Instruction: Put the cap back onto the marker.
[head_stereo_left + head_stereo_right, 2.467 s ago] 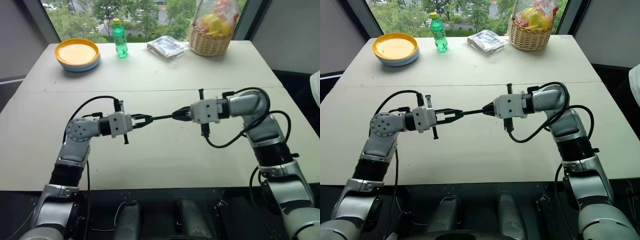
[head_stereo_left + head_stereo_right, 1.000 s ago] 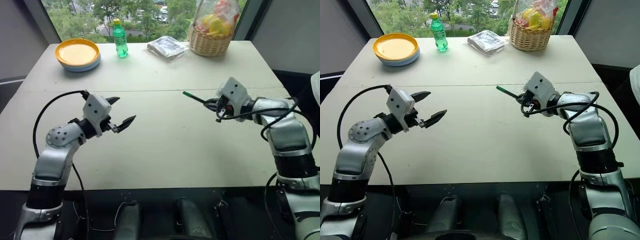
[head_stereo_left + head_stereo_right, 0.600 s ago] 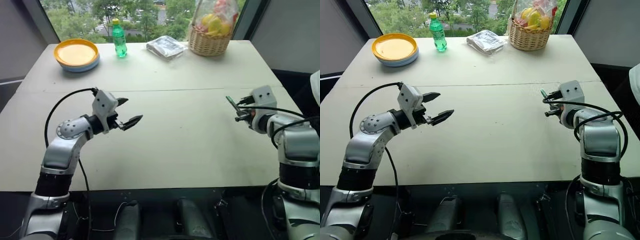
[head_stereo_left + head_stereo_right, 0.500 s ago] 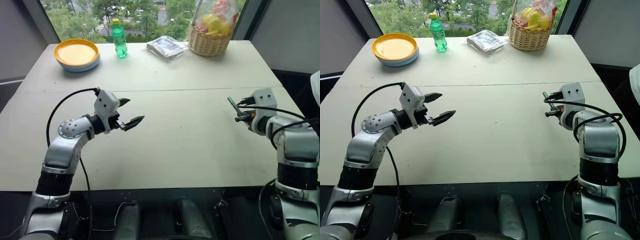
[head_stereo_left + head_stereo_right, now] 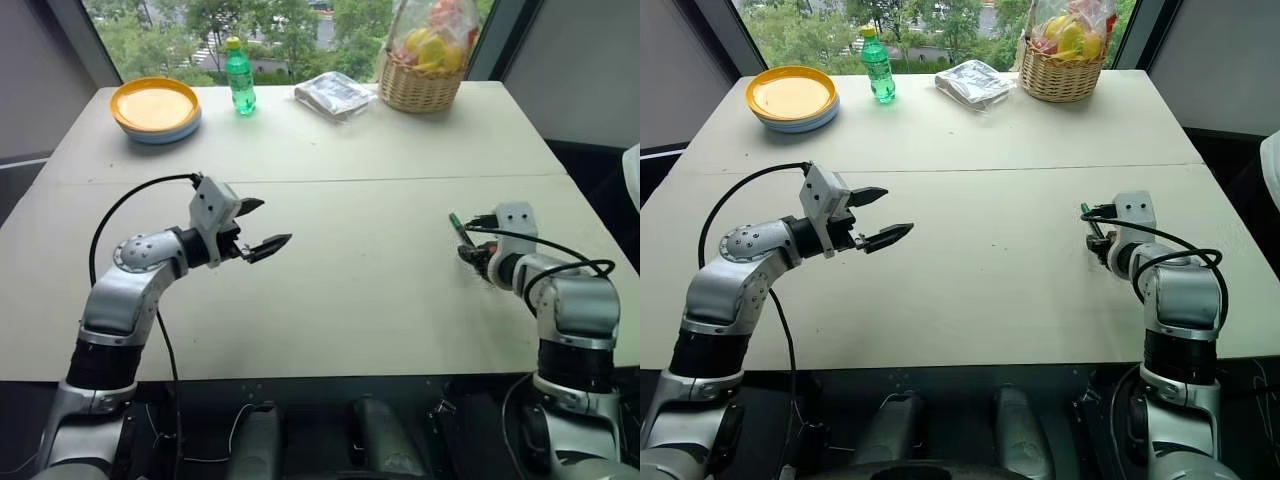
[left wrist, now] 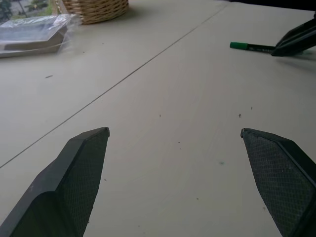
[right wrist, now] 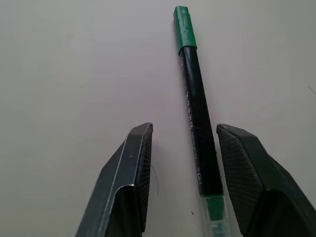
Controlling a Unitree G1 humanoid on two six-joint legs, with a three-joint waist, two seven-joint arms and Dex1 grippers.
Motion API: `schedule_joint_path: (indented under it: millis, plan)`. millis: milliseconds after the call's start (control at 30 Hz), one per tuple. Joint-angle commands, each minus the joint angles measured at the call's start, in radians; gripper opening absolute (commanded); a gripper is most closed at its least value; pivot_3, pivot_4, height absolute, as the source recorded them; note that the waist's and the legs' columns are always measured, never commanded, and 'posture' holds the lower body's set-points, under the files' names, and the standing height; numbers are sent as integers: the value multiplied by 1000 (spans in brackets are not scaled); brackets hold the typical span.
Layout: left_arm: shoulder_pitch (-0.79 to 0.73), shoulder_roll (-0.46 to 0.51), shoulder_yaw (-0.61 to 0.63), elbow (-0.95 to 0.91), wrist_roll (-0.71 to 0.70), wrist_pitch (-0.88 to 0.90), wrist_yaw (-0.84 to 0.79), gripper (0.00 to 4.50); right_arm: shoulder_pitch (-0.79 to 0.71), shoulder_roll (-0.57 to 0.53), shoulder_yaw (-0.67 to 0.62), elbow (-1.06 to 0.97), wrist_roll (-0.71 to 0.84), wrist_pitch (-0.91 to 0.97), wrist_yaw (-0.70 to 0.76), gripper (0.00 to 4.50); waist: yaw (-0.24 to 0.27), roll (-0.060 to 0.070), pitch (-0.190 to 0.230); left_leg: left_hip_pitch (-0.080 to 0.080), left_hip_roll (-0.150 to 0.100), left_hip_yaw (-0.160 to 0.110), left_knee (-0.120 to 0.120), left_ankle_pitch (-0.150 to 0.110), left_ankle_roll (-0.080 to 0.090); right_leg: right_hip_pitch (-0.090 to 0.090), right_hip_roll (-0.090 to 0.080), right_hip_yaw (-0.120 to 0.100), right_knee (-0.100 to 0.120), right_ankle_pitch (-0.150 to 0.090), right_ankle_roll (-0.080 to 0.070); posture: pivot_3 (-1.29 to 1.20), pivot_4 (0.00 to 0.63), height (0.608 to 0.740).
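On the pale table (image 5: 330,310) by the window, the marker (image 7: 197,128) is lying capped (image 7: 184,27) between the right gripper's (image 7: 183,173) parted fingers; the left gripper (image 5: 262,226) is gaping wide, empty.

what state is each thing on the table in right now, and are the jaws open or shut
marker: lying flat on the table, between the right jaws, not gripped
cap: seated on the marker's end
left gripper: jaws wide open, empty, above the table
right gripper: jaws open, either side of the marker
green bottle: upright, yellow cap on
basket: upright, full, wrapped in clear film
plates: stacked
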Motion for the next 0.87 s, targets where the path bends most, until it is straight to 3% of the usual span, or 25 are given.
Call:
schedule_joint_path:
  millis: [33, 67, 200, 467, 667, 867]
  plan:
    - [-7, 15, 5, -32, -12, 2, -8, 4500, 0, -16, -16, -16, 18, -18, -12, 3944, -1, 0, 0, 0, 0, 0, 0, 0, 0, 0, 0, 0, 0, 0, 0, 0, 150, 740]
    - [-9, 17, 4, -32, -11, 2, -11, 4500, 0, -18, -16, -16, 24, -16, -12, 4461, -1, 0, 0, 0, 0, 0, 0, 0, 0, 0, 0, 0, 0, 0, 0, 0, 150, 740]
    - [-31, 22, -21, -8, -9, -10, -52, 4500, -19, -81, 6, -23, 43, -53, 27, 4461, 0, 0, 0, 0, 0, 0, 0, 0, 0, 0, 0, 0, 0, 0, 0, 0, 150, 740]
    - [-168, -33, -96, 193, 7, -109, -180, 4500, -91, -376, 92, -47, 103, -136, 235, 4461, 2, 0, 0, 0, 0, 0, 0, 0, 0, 1, 0, 0, -2, 0, 0, 0, 150, 740]
    - [-254, -106, -112, 349, 6, -216, -253, 4500, 8, -598, 115, -161, 151, -160, 408, 4461, 4, 0, 0, -2, 0, 0, 0, 0, 1, 0, 0, -1, -3, 0, 0, 0, 150, 740]
    - [-331, -156, -112, 467, 21, -308, -299, 4500, 102, -707, 20, -251, 200, -131, 477, 4461, 5, 0, 0, -3, 0, 0, 1, 0, 1, -1, 0, -1, -3, 0, 1, 0, 150, 740]
